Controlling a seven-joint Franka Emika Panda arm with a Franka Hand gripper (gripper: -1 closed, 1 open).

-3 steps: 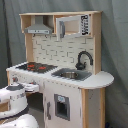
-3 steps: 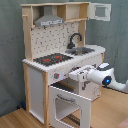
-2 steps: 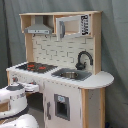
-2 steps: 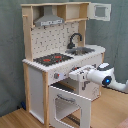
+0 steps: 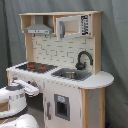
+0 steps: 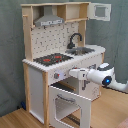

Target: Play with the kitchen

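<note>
The kitchen [image 5: 62,82] is a tall white and light-wood toy unit, seen in both exterior views. On its counter are a black-red stovetop [image 5: 36,66], a sink [image 5: 70,75] and a black faucet [image 5: 83,59], under a grey hood [image 5: 39,30]. In the second exterior view the oven door [image 6: 70,102] is swung open below the stovetop [image 6: 52,59]. My gripper [image 6: 73,73] reaches from the second exterior view's right to the front panel, just beside the knobs [image 6: 57,76]. In the first exterior view the gripper [image 5: 33,90] is at the kitchen's lower left front.
An upper cabinet door [image 6: 100,11] stands open at the top of the kitchen. A grey curtain [image 5: 114,45] hangs behind everything. The wooden floor [image 6: 107,112] spreads out in front, under my white arm [image 6: 102,76].
</note>
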